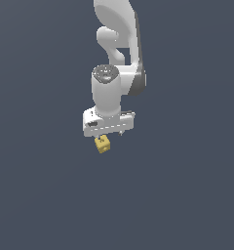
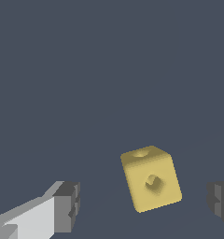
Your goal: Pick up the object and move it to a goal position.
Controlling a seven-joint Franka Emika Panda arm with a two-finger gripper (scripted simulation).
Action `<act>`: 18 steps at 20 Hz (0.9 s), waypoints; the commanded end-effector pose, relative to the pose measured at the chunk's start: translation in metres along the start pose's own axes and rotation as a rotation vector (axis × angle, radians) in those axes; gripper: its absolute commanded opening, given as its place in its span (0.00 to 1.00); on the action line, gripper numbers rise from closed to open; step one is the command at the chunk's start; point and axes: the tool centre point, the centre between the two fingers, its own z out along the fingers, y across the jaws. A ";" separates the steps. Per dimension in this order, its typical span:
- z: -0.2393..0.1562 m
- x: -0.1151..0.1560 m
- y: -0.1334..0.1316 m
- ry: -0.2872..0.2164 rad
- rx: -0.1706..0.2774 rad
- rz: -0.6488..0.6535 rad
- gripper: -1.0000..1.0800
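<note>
The object is a tiny yellow cube point(image 1: 103, 144) with small dark round holes on its faces. It lies tilted just below the white gripper point(image 1: 109, 135) in the exterior view. In the wrist view the cube point(image 2: 151, 179) sits between the two dark fingertips point(image 2: 67, 205), nearer the other one at the picture's edge. The gripper point(image 2: 144, 205) is open. There is a gap on each side of the cube and neither pad touches it.
The white arm point(image 1: 120, 53) comes down from the top of the exterior view. Around it there is only a plain dark grey-blue surface point(image 1: 187, 195). No goal marker shows.
</note>
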 end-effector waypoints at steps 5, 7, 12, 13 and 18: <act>0.028 -0.016 0.017 -0.013 0.009 -0.127 0.96; 0.035 -0.020 0.021 -0.016 0.011 -0.159 0.96; 0.047 -0.028 0.029 -0.020 0.017 -0.220 0.96; 0.049 -0.029 0.030 -0.021 0.018 -0.229 0.96; 0.055 -0.033 0.033 -0.023 0.021 -0.258 0.96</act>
